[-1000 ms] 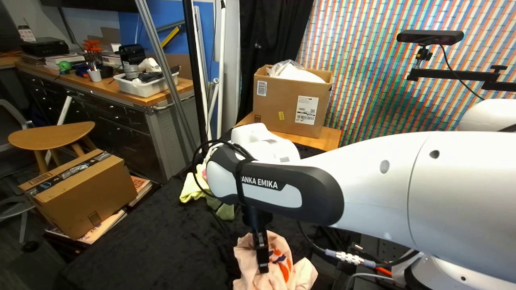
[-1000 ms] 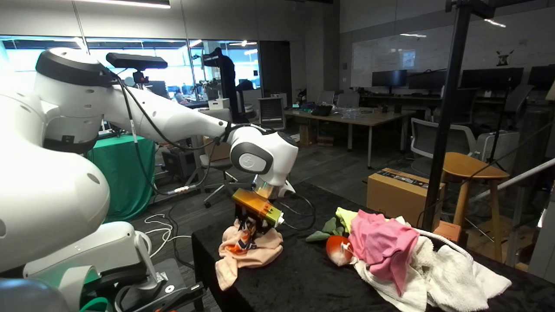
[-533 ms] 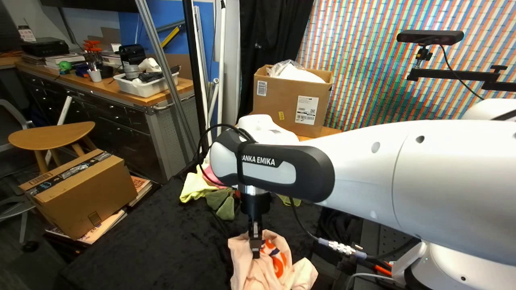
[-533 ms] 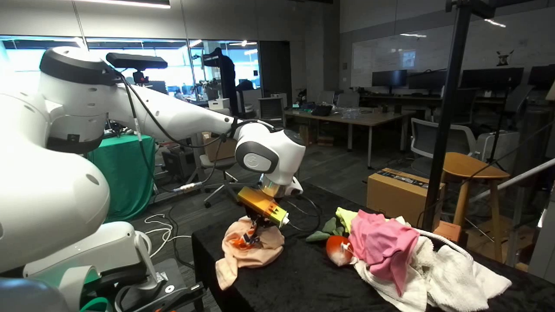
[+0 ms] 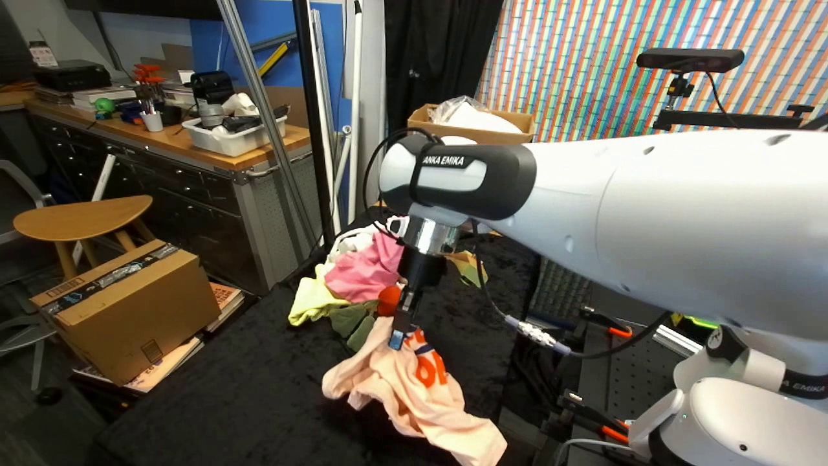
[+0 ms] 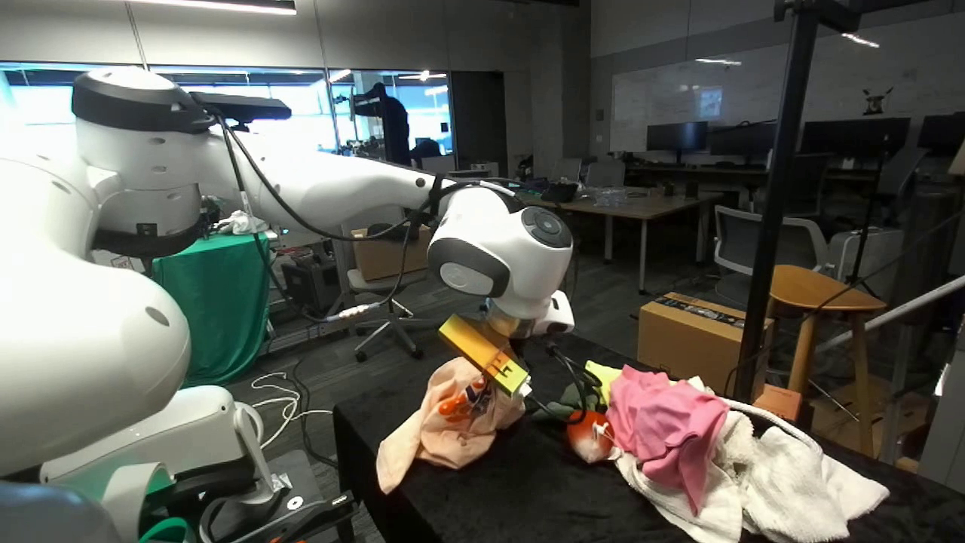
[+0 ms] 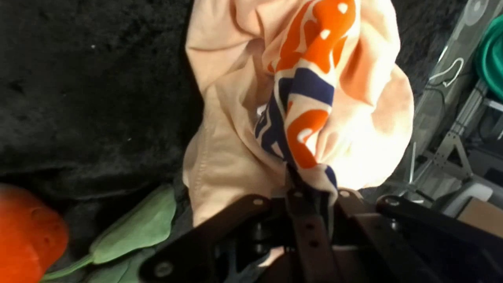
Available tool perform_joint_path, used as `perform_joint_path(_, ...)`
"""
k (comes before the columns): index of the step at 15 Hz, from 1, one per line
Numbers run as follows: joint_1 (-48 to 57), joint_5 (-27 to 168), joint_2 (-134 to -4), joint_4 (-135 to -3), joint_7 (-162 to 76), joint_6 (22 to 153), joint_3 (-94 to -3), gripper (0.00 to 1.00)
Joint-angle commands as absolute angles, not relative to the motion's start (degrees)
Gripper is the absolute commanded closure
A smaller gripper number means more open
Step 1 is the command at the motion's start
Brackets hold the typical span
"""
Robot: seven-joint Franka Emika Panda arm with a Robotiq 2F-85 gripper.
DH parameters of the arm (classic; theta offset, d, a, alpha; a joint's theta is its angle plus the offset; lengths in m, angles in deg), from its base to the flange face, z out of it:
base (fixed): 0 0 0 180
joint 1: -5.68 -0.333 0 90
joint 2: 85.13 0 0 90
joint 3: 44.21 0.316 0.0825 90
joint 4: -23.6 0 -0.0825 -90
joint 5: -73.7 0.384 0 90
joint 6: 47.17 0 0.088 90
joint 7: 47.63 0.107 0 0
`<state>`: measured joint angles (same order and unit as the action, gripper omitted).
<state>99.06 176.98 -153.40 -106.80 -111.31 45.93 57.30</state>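
cloth (image 5: pixel 409 391), peach with orange print, pinched in claw (image 5: pixel 397 338), folds draping below

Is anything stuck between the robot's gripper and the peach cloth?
Nothing visible is. The gripper is shut right on the peach cloth, pinching a printed fold; the red thing lies off to one side.

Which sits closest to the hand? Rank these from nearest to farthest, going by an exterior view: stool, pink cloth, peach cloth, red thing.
1. Peach cloth: pinched in the hand.
2. Red thing: just beyond the hand.
3. Pink cloth: farther back.
4. Stool: well away, at the picture's left.
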Motion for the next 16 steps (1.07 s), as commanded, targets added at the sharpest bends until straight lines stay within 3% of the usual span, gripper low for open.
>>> perform_joint_path(1, 98.33, 181.56, -150.37, -112.21, -110.52, 46.49, 52.81, 0.93)
perform_joint_path(9, 92.64, 187.17, -147.74, -121.55, -106.56, 51.62, 39.51, 0.94)
perform_joint_path(16, 84.67, 194.39, -146.14, -127.19, -100.87, 65.47, 32.24, 0.94)
